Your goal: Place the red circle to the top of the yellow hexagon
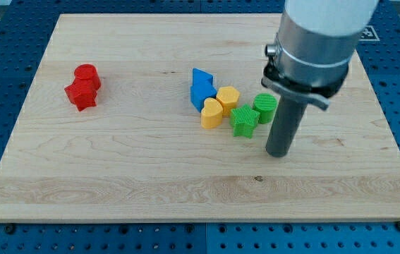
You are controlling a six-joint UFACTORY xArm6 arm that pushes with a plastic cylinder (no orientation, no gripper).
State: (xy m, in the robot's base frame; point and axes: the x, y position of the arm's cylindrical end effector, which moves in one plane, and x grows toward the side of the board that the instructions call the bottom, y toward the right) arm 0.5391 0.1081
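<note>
1. On the pale wooden desk point(115, 176), my tip point(278, 154) rests at the view's right, just below and right of the green blocks, touching none that I can make out.
2. My end effector is a plain dark rod with no jaws, so there is nothing to spread or pinch.
3. The red circle block point(87, 74) sits far off at the view's left, touching the red star-shaped block point(80, 94) just below it.
4. The yellow hexagon block point(228, 97) lies in the central cluster, well apart from the red pair.
5. Beside it are a yellow heart-shaped block point(211, 113), two blue blocks point(201, 88) of angular shape, a green star-shaped block point(244, 120) and a green round block point(264, 106).
</note>
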